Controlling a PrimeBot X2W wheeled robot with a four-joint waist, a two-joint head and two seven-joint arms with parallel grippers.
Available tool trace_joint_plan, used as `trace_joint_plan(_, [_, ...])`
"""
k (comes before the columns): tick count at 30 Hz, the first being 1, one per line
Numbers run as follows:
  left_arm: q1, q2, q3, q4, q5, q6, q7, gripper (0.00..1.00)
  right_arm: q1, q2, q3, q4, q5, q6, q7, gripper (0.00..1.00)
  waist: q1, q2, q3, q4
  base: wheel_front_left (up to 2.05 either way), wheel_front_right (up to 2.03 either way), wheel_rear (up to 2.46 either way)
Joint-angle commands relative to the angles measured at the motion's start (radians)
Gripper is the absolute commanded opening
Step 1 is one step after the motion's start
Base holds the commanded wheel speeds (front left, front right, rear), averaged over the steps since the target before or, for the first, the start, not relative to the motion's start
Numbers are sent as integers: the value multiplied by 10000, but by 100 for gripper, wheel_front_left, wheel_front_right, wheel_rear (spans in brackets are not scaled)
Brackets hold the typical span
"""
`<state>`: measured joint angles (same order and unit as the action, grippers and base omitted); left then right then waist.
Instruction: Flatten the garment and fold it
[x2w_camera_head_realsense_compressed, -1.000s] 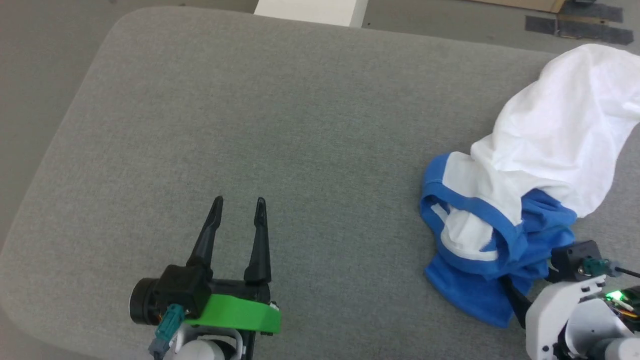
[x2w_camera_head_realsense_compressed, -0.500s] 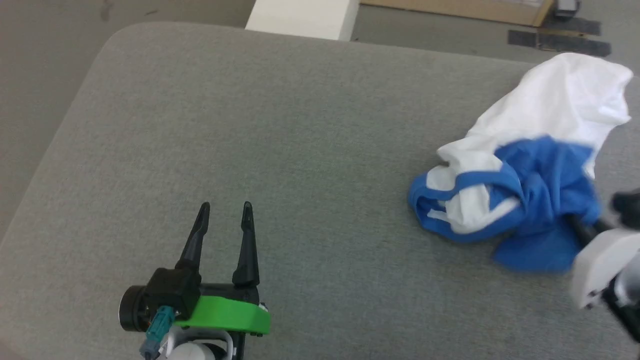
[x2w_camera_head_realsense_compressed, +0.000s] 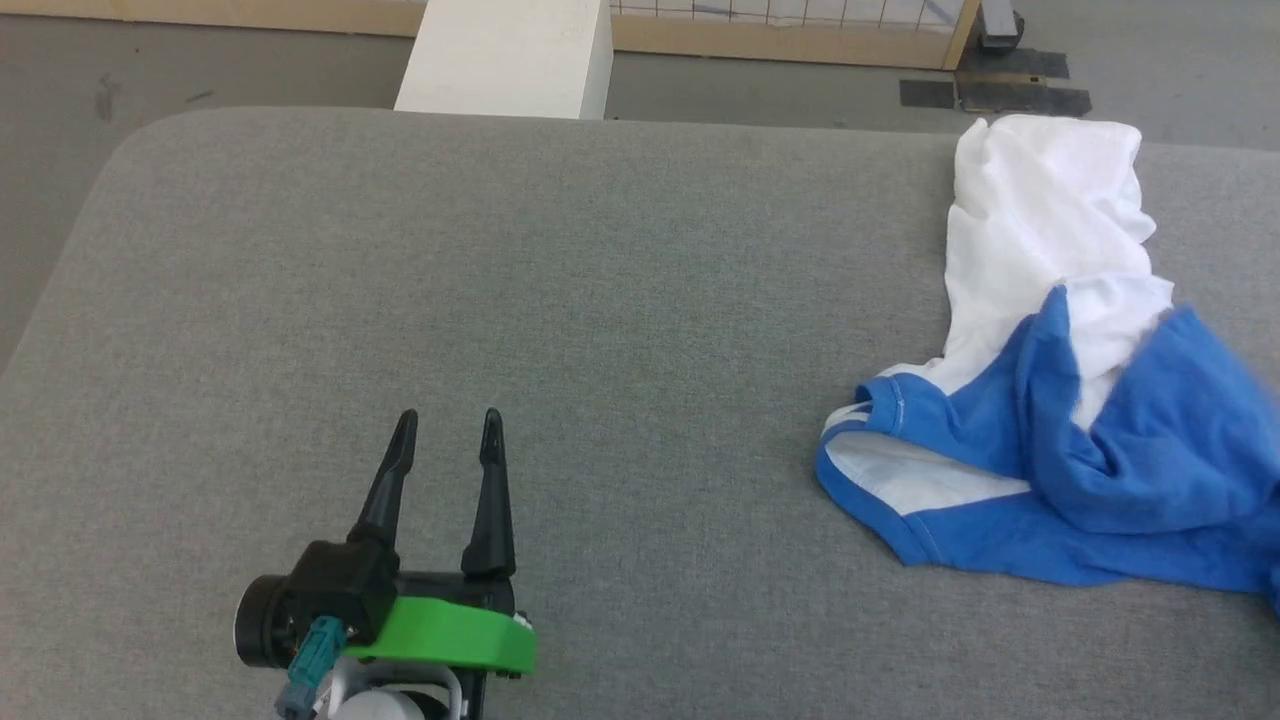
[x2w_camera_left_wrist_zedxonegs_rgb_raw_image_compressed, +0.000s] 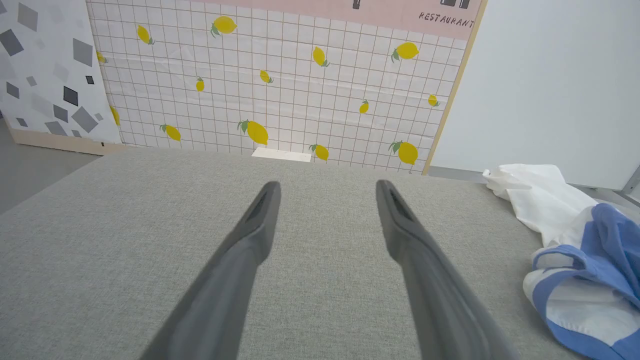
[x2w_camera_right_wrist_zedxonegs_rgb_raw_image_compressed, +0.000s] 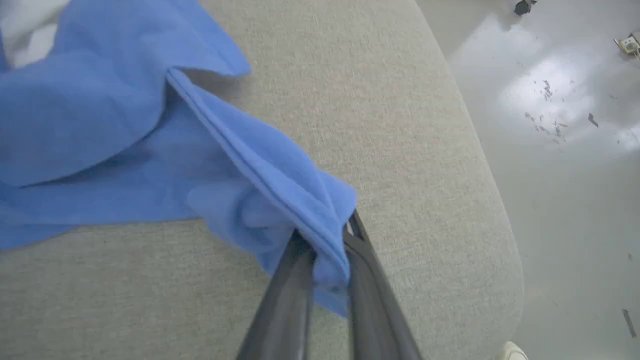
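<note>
The garment (x2w_camera_head_realsense_compressed: 1050, 250), a white shirt with bright-blue sleeves and blue collar trim, lies bunched at the right side of the grey padded table (x2w_camera_head_realsense_compressed: 560, 300). Its blue part (x2w_camera_head_realsense_compressed: 1180, 440) stretches off the head view's right edge. In the right wrist view my right gripper (x2w_camera_right_wrist_zedxonegs_rgb_raw_image_compressed: 327, 235) is shut on a fold of blue sleeve cloth (x2w_camera_right_wrist_zedxonegs_rgb_raw_image_compressed: 280, 185), lifted a little above the table. My left gripper (x2w_camera_head_realsense_compressed: 445, 430) rests open at the lower left, well away from the garment (x2w_camera_left_wrist_zedxonegs_rgb_raw_image_compressed: 580, 250), with nothing between its fingers (x2w_camera_left_wrist_zedxonegs_rgb_raw_image_compressed: 260, 215).
The table's rounded right edge (x2w_camera_right_wrist_zedxonegs_rgb_raw_image_compressed: 480, 150) drops to a pale floor close beside my right gripper. A white block (x2w_camera_head_realsense_compressed: 510, 55) and a wooden-framed panel (x2w_camera_head_realsense_compressed: 800, 40) stand beyond the far edge. A lemon-patterned wall (x2w_camera_left_wrist_zedxonegs_rgb_raw_image_compressed: 300, 75) stands behind.
My right gripper has shut on the blue sleeve and drawn it out to the right, leaving the head view. The garment has stretched out. The camera has tilted up; the left gripper has stayed still.
</note>
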<state>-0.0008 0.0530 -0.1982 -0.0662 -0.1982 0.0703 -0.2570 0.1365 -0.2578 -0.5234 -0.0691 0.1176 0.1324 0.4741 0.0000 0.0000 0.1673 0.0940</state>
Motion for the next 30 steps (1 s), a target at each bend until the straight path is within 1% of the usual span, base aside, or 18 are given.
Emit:
trace_joint_plan(1, [79,-28,69,47,145,-71,-47,100,168,204,-157,317,-189,-17,-158,0,0,0,76,33,0,0,0])
trace_joint_plan(3, [81,-28,94,84,175,-104,-47,100,267,367,-200,766,-359,-17,-308,0,0,0,78,23,0,0,0])
trace_joint_plan(4, [82,-28,105,91,190,-109,-47,100,228,425,-197,918,-409,-17,-419,15,0,0,72,3,0,0,0])
trace_joint_plan(5, [78,-28,101,105,213,-123,-47,100,163,440,-123,1064,-501,-17,-601,84,0,0,57,-14,0,0,0])
trace_joint_plan(6, [74,-28,98,117,228,-134,-47,100,75,449,-76,1145,-573,-17,-750,100,0,0,34,-35,0,0,0])
trace_joint_plan(10, [91,-28,124,162,253,-163,-47,100,-538,546,166,1034,-631,-17,-1380,100,0,0,-143,-154,0,0,0])
trace_joint_plan(12, [125,-28,121,174,261,-197,-47,100,-789,607,311,709,-575,-17,-1515,100,0,0,-261,-202,0,0,0])
trace_joint_plan(16, [175,-25,91,85,302,-246,-47,100,-906,751,868,-396,-392,-17,-1846,100,0,0,-422,-240,0,0,0])
trace_joint_plan(18, [218,-10,105,21,333,-244,-47,100,-819,896,1368,-1035,-284,-17,-2035,100,0,0,-469,-267,0,0,0])
trace_joint_plan(23, [376,32,98,-216,428,-294,-47,100,-330,1610,2458,-2303,-193,-17,-2610,100,0,0,-506,-318,0,0,0])
trace_joint_plan(27, [581,30,52,-440,508,-326,-47,100,210,1977,2878,-2820,-331,-17,-3315,100,0,0,-454,-368,0,0,0])
trace_joint_plan(30, [722,73,14,-533,644,-334,-47,100,508,2058,3004,-2963,-306,-17,-3689,100,0,0,-393,-474,0,0,0])
